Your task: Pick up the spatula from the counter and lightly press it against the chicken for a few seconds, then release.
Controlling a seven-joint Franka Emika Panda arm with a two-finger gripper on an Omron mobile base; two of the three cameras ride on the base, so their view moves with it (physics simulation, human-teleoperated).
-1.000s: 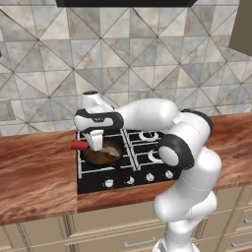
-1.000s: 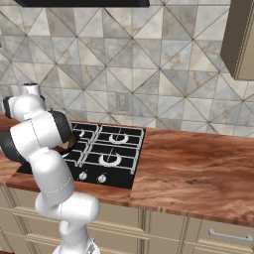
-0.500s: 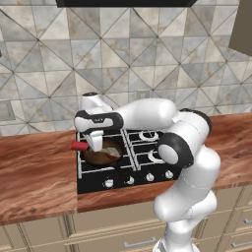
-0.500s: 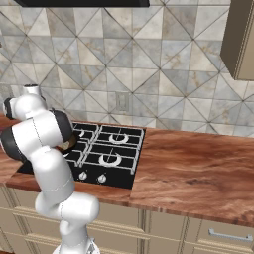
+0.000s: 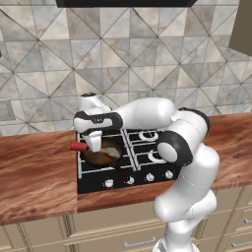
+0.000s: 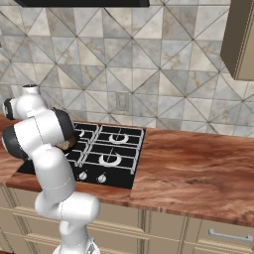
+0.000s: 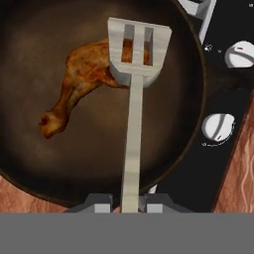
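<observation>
Wood-grain counter (image 5: 34,172) below tiled wall, with black cooktop (image 5: 129,173) set in. On its left side, dark pan (image 7: 30,149) holding chicken (image 7: 79,79). Pickup judged done: spatula (image 7: 133,129) off the counter, handle clamped in gripper (image 7: 130,202). Slotted blade over the drumstick's thick end, contact unclear. Left to do: pressing for a few seconds, then release. Long axis straight out from the fingers, blade pointing away across the pan.

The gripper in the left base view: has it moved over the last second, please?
No. The gripper stays over the pan at the left edge of the stove, shut on the spatula.
</observation>
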